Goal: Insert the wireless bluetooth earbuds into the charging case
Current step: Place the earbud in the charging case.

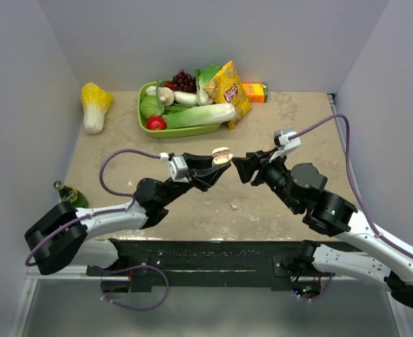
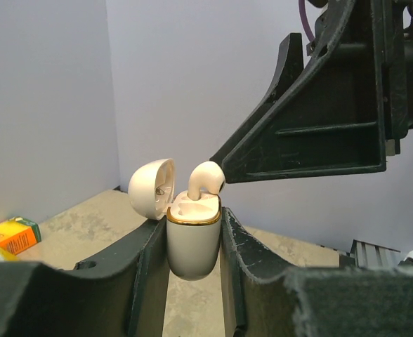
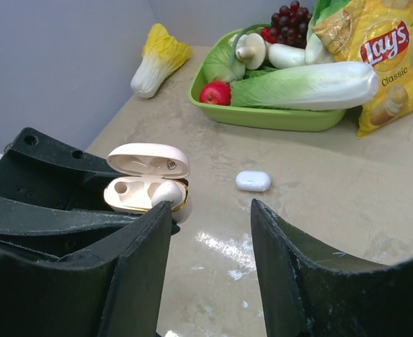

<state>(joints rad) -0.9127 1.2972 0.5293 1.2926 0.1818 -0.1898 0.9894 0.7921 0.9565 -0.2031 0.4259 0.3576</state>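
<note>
Nearest, at the left front corner of the beige stone-look table point(image 1: 298, 126), a green glass bottle point(image 1: 67, 192) stands by the left arm's base. Mid-table, both arms meet tip to tip above the surface. The left gripper point(image 2: 192, 221) is clamped on the small white pebble-shaped charging case point(image 2: 192, 246), with one black finger on each side of the body, holding it upright off the table. The case's lid point(image 2: 150, 188) is flipped open and shows a pale beige inside. One white plastic earbud point(image 2: 204, 179) sits stem-down in a socket with its head proud of the gold rim. From the right wrist view, the other socket point(image 3: 122, 189) shows bare. The right gripper point(image 3: 211, 207) is part open with nothing between its fingers. One fingertip point(image 2: 224, 160) is just beside the bud's head; can't tell if they touch. Below the grippers, a small white oblong piece point(image 3: 253, 180) lies loose on the table, and it's too small to say what it is. At the far side is a green plastic tray point(image 1: 192, 132) of vegetables and grapes. A yellow Lay's chip bag point(image 1: 229, 91) leans on the tray's right end, with an orange box point(image 1: 254, 91) behind it. A yellow-white napa cabbage point(image 1: 94, 105) lies well to the left of the tray.
</note>
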